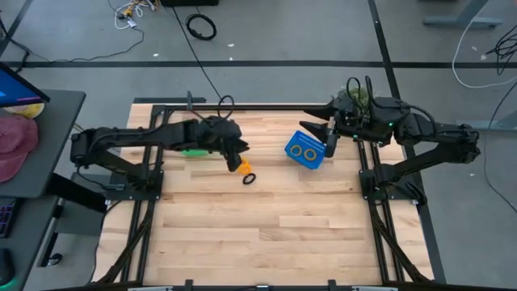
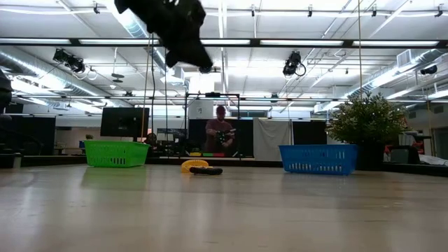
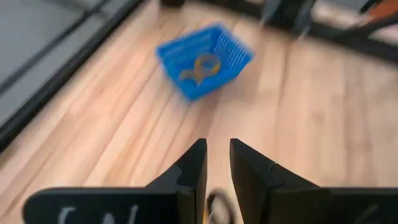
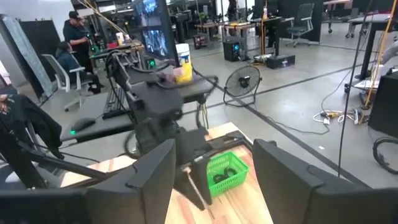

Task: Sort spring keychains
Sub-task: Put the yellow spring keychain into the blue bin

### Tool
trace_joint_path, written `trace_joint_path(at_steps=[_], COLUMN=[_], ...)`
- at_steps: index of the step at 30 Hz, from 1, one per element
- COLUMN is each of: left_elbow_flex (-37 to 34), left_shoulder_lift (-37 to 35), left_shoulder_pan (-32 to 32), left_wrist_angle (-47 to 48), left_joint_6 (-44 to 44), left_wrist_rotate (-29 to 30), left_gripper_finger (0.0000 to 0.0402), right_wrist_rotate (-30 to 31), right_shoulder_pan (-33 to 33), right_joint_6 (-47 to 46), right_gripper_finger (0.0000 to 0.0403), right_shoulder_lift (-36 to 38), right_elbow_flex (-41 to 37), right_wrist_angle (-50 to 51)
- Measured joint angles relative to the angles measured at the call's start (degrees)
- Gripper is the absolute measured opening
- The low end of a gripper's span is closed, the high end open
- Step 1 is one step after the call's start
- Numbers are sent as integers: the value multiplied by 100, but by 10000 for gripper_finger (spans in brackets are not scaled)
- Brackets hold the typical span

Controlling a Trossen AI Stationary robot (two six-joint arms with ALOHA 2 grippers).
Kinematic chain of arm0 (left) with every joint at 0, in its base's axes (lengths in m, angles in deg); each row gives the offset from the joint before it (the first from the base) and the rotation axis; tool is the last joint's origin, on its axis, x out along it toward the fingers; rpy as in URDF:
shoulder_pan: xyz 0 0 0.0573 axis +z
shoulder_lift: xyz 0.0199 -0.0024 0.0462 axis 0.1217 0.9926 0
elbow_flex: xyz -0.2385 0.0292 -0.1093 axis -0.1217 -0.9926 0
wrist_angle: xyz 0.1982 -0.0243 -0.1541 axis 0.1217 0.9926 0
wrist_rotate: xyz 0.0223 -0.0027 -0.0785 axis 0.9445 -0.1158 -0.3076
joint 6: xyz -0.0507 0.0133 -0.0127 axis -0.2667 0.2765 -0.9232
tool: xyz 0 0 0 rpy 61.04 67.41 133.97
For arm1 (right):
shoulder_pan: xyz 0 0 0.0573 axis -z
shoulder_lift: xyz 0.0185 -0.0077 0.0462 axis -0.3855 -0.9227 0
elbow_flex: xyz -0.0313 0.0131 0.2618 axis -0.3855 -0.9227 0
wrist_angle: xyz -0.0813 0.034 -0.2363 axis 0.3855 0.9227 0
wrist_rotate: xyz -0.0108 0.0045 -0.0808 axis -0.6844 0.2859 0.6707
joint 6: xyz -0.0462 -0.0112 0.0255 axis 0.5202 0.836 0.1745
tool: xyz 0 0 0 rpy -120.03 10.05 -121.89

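Left end effector [image 1: 240, 162], fingers nearly together, whether gripping I cannot tell, hovers mid-frame over the orange keychain [image 1: 237, 166]; next I open the fingers again

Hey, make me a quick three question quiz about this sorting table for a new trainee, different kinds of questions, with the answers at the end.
1. True or false: the blue basket already holds orange spring keychains.
2. Which gripper hangs over the loose keychains at mid-table? A) left gripper B) right gripper
3. Fill in: the green basket holds keychains of the colour ____.

Key
1. True: two orange rings lie in it in the high view.
2. A: the left gripper is above the orange keychain and the black keychain; the right gripper waits, open, by the blue basket.
3. Black.
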Motion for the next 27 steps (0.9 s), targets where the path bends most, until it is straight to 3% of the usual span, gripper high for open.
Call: trace_joint_path(at_steps=[8,16,21,27], left_elbow_flex=[212,1548,1772,1779], left_shoulder_lift=[318,1426,2102,2739], left_shoulder_pan=[676,761,771,757], left_wrist_angle=[1039,2751,3198,3171], left_joint_6=[127,2064,3063,3421], left_wrist_rotate=[-700,-725,-786,-809], left_gripper_finger=[110,166,166,151], right_wrist_rotate=[-1,-5,-10,-10], right_shoulder_pan=[0,0,0,0], right_joint_6=[0,0,-46,-52], right_gripper_finger=[217,217,217,217], right_shoulder_lift=[-96,-215,-229,-230], right_elbow_flex=[0,2,2,2], right_wrist_angle=[-28,-63,-85,-102])
